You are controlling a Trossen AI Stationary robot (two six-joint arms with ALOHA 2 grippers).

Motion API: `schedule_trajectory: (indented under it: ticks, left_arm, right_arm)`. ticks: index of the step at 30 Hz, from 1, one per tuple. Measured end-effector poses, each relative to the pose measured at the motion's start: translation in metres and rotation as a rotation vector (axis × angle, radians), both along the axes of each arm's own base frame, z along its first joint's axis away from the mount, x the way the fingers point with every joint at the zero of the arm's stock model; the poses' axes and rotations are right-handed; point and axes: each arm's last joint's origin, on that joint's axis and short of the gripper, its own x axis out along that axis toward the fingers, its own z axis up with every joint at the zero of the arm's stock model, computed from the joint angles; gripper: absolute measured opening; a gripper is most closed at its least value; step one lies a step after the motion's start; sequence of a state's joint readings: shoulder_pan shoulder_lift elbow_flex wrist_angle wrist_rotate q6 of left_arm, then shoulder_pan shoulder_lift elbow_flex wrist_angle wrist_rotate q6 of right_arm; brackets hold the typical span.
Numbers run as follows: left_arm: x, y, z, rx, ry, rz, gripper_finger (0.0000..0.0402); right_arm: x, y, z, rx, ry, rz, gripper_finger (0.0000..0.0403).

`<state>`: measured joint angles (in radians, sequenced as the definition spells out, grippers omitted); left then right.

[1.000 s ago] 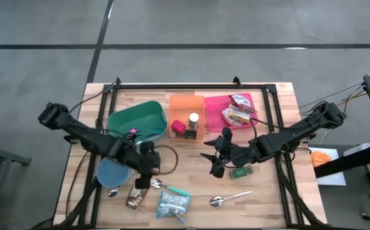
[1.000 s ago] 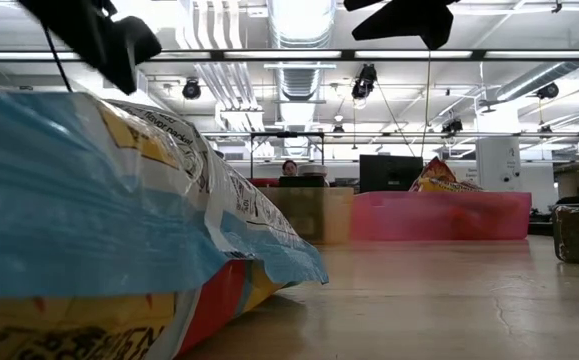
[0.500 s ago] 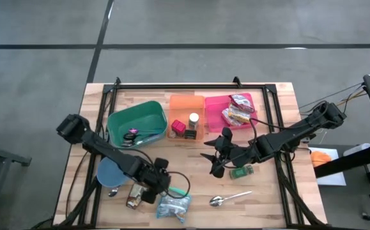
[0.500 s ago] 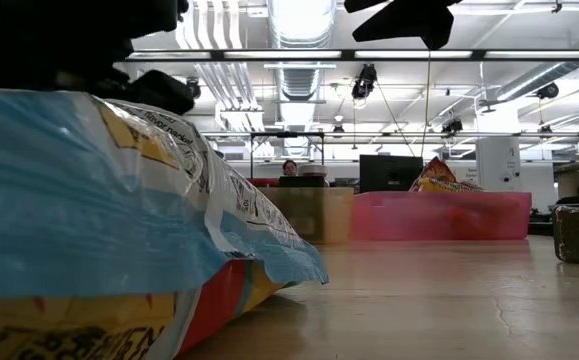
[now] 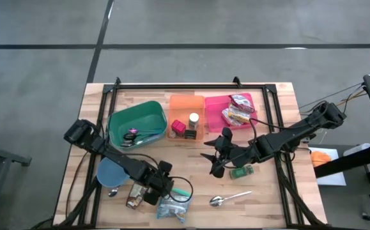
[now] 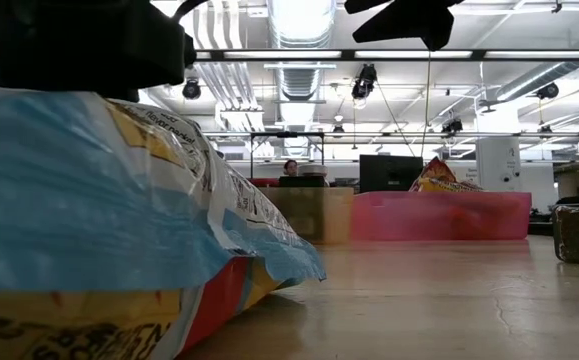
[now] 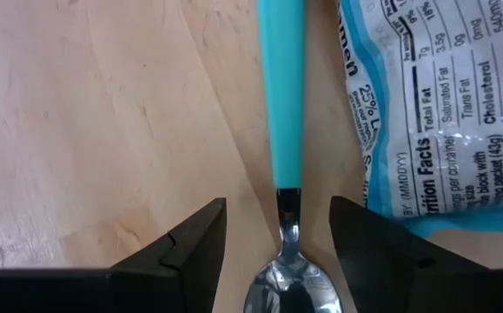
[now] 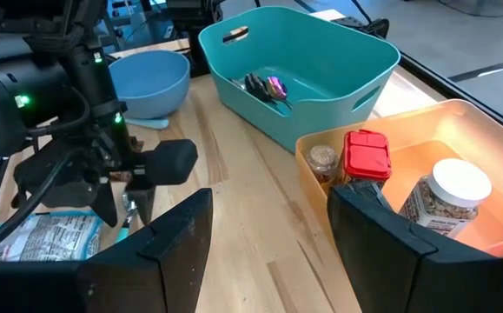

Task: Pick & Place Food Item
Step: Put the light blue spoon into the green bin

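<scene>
Snack packet (image 5: 173,206): lies flat on the table's front edge, just beside my left gripper — a blue-and-white foil bag, nutrition panel facing up in my left wrist view (image 7: 438,113).
Teal-handled spoon (image 7: 281,130): lies alongside the packet's edge, its bowl right between my left fingers, handle pointing away.
Left gripper (image 5: 161,186): low over the table, fingers apart, holding nothing; as things stand it straddles the spoon, not the packet.
Right gripper (image 5: 218,156): waits near mid-table in front of the orange bin (image 5: 186,108), fingers apart and empty.
Handling, my guess: light, soft and crinkly; the film looks slippery and the contents may crush, so a hard squeeze is a risk.
Where I would grip: across a puffed side or the sealed end seam, where the film bunches — not flat on the middle.
Watch for: catching the spoon together with the bag, since they lie so close.
Blue bowl (image 5: 112,172): near my left arm, apart from the packet.
</scene>
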<state>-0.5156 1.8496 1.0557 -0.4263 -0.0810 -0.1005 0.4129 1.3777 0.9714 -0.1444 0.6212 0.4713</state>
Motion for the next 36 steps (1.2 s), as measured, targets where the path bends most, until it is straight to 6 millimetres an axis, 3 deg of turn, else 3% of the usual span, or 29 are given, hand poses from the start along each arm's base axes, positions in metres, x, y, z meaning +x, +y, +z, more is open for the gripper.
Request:
schedule_trajectory:
  ticks: [6,19,23,36]
  left_arm:
    - [0.0,0.0,0.0,-0.001,0.002,-0.004,0.0191]
    - [-0.005,0.002,-0.008,-0.009,-0.004,-0.026,0.0071]
    - [-0.006,0.003,-0.009,-0.002,0.004,-0.025,0.0016]
    - [-0.01,0.008,-0.002,0.041,0.004,0.045,0.0002]
  right_arm:
    - [0.0,0.0,0.0,0.0,0.001,0.0,0.0225]
    - [0.0,0.0,0.0,0.0,0.001,0.0,0.0225]
    - [0.0,0.0,0.0,0.0,0.001,0.0,0.0225]
    - [0.0,0.0,0.0,-0.001,0.001,0.001,0.0225]
